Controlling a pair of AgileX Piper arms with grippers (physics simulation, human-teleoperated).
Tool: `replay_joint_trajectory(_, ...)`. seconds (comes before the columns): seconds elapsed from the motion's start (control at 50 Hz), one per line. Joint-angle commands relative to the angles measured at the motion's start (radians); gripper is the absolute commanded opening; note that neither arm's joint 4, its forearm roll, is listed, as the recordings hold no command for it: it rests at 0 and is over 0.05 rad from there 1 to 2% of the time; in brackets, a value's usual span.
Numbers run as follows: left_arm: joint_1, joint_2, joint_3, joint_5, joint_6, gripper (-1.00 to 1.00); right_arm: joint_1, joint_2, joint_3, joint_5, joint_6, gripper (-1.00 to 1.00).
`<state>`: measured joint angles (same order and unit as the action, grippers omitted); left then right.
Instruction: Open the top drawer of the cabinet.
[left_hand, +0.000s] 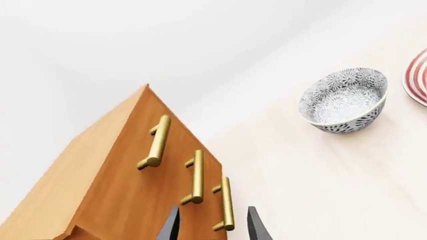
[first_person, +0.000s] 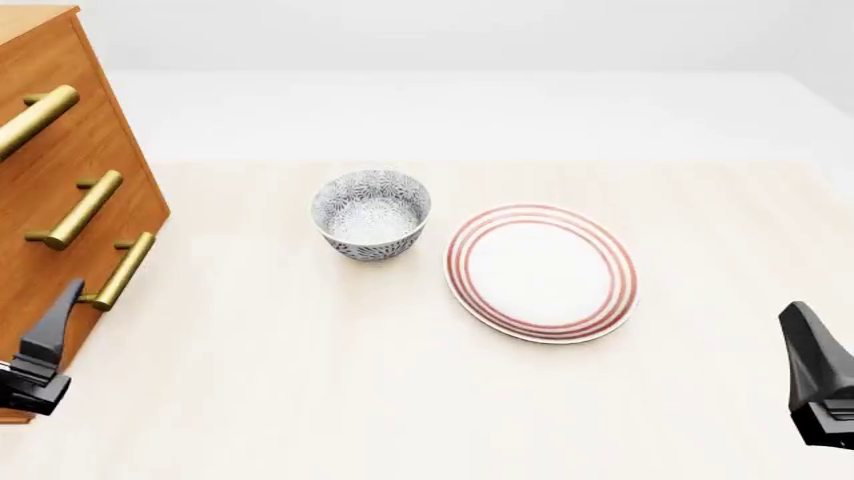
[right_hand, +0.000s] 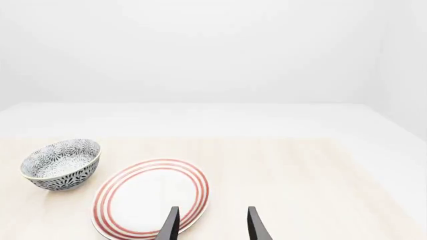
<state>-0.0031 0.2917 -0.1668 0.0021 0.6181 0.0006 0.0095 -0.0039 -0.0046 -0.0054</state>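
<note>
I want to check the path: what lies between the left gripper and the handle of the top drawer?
In the left wrist view, the two lower handles sit between the left gripper and the top drawer's handle; nothing else intervenes.

Cabinet (first_person: 54, 190): orange-brown wood, smooth, faint grain, satin sheen. Bar handles (first_person: 78, 210): brushed brass-like metal, soft gloss. Bowl (first_person: 372, 214): glazed ceramic, blue-patterned, glossy. Plate (first_person: 541, 271): white glazed, red-ringed. Table (first_person: 334, 400): pale wood, matt. Left gripper (left_hand: 212, 224) fingers: black, matt.

left pincer (left_hand: 213, 225) parted, low | right pincer (right_hand: 213, 224) parted, low
</note>
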Motion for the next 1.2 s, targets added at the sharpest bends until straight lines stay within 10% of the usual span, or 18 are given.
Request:
replay_joint_trajectory(0.02, 0.010, 0.031, -0.029, 0.025, 0.181, 1.00, 0.000, -0.001, 0.000, 0.001, 0.002, 1.00)
replay_joint_trajectory(0.44, 0.035, 0.135, -0.057, -0.042, 0.448, 1.00, 0.000, -0.001, 0.000, 0.001, 0.002, 1.00)
replay_joint_trajectory(1.2, 0.060, 0.453, -0.155, -0.303, 0.694, 1.00, 0.000, -0.001, 0.000, 0.001, 0.002, 1.00)
